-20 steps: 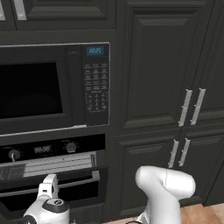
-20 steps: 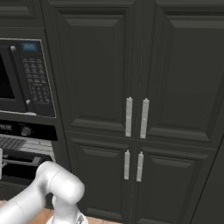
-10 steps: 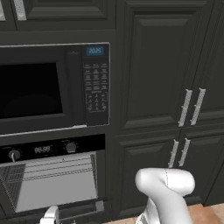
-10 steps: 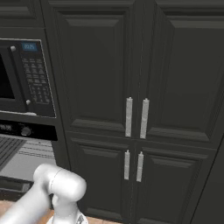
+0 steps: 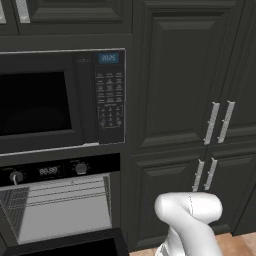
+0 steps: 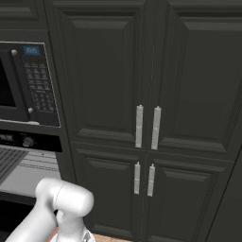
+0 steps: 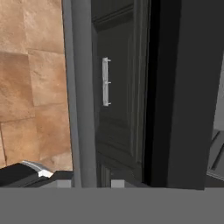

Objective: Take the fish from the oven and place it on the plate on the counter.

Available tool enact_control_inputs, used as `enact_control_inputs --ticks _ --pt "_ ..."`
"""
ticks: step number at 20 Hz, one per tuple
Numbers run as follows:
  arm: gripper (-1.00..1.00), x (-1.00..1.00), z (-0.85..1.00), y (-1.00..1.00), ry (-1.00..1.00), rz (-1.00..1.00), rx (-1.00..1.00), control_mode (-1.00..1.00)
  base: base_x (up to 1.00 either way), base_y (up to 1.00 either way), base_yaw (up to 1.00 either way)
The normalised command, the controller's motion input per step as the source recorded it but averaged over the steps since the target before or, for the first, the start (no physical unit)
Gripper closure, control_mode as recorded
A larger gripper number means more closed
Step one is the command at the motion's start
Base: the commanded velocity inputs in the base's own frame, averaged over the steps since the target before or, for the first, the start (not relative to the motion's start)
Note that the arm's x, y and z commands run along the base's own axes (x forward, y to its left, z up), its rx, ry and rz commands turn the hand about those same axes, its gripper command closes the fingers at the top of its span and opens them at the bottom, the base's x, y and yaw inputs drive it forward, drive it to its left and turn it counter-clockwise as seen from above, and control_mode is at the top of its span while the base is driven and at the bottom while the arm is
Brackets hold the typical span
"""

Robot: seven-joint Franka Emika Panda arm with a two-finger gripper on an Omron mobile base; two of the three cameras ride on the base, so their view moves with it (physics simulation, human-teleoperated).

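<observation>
Two round knobs above oven point(image 5: 60, 210)'s pale ribbed cavity; claw's spread impossible to tell.

The oven point(image 5: 60, 200) stood open at lower left, its light grey racked interior exposed, below the black microwave point(image 5: 62, 100). Dark cabinet doors point(image 5: 190, 100) filled the right.

The oven point(image 5: 60, 210) stood open, its light grey cavity clear in front above the dropped door point(image 5: 70, 246). The microwave point(image 5: 60, 100) closed it in above, shut dark cabinet doors point(image 5: 185, 100) walled the right side.
</observation>
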Motion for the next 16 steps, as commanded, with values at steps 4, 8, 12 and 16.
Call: enact_control_inputs --ticks 4,8,12,16 --pt "1.0 -0.37 -0.17 0.0 0.06 0.07 0.0 -1.0 0.0 0.0 0.0" --pt "1.0 -0.09 0.04 0.0 0.0 0.02 0.0 -1.0 0.0 0.0 0.0" --pt "1.0 -0.34 0.34 0.0 -0.03 0.0 -0.04 -1.0 0.0 0.0 0.0" --pt "1.0 -0.23 0.97 0.0 -0.04 0.03 -0.05 -1.0 0.0 0.0 0.0"
